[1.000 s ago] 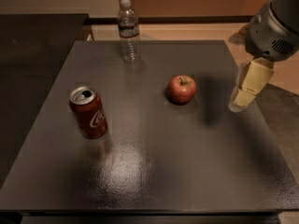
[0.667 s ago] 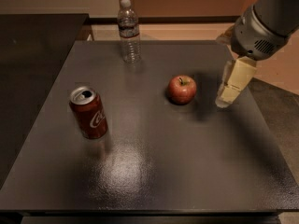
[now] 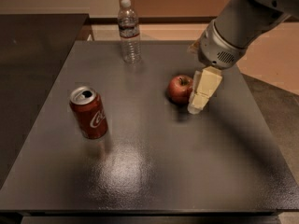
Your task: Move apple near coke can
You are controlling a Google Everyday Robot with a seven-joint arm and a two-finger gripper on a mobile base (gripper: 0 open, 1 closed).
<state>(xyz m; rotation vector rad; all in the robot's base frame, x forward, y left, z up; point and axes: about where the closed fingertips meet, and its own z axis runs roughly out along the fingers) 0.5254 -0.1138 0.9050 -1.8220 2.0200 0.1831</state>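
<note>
A small red apple (image 3: 180,88) sits on the dark table (image 3: 154,171), right of centre. A red coke can (image 3: 88,112) with white script and a silver top stands upright at the left of the table, well apart from the apple. My gripper (image 3: 202,93) hangs from the grey arm at the upper right. It is right beside the apple, on its right side, low over the table.
A clear plastic water bottle (image 3: 129,31) stands upright near the table's far edge. A darker counter (image 3: 32,55) lies to the left. The tan floor (image 3: 275,50) lies beyond the table's right edge.
My gripper has moved left and down, from well to the right of the apple to right beside it. The apple, can and bottle have not moved.
</note>
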